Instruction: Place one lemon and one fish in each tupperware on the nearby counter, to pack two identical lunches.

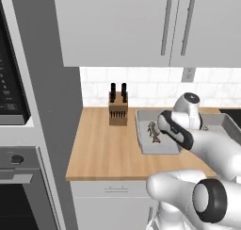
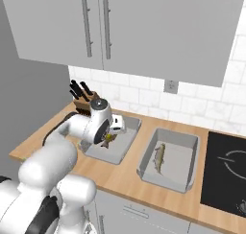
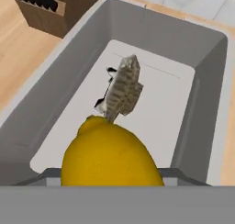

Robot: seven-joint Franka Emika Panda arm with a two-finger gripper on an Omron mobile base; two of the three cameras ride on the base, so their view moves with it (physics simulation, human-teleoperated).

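A lemon [image 3: 109,156] is seen at the 6 o'clock edge of the hand view, large and close to the camera, above the left grey tupperware [image 3: 69,81]; the gripper [image 2: 109,138] is clamped on it. A fish [image 3: 121,90] lies on the floor of that tupperware, at 12 o'clock from the lemon. In the right base view a second tupperware [image 2: 190,180] is set on the wooden counter [image 2: 120,178] at 3 o'clock of the first, with another fish [image 2: 159,157] inside. A knife block [image 1: 118,112] stands at 9 o'clock of the left tupperware.
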